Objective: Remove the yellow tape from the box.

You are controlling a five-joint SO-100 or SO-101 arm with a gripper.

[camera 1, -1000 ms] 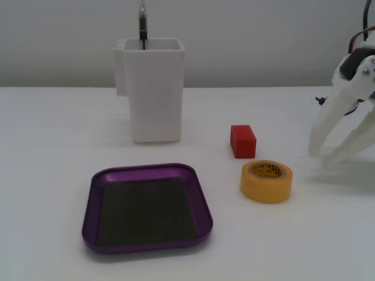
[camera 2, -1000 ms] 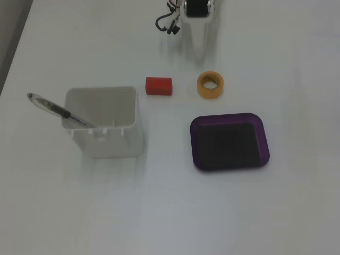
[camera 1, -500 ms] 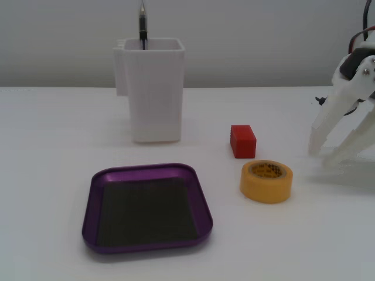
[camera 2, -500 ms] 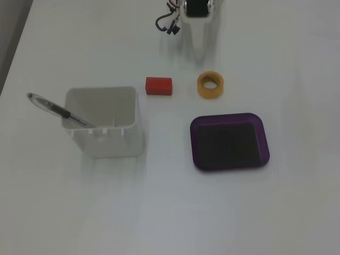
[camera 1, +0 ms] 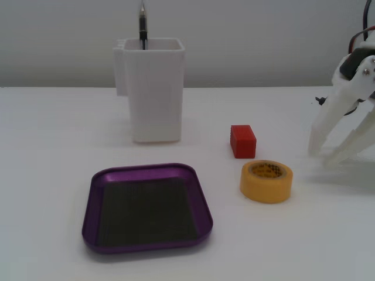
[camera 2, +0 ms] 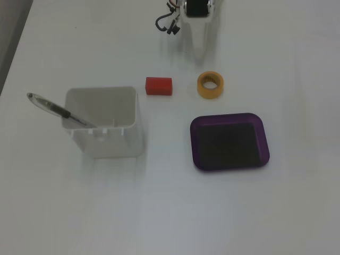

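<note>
Jaws of the gripper (camera 1: 327,158) stand shut and empty, the yellow tape (camera 1: 266,181) near them on the table, outside the box (camera 1: 88,205). Removal looks done; nothing further seems needed.

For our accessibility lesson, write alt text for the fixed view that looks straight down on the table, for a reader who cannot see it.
A roll of yellow tape lies on a white table just above an empty purple tray, outside it. A red block sits left of the tape, a white container holding a pen farther left, and the white gripper points down from the top edge.
</note>
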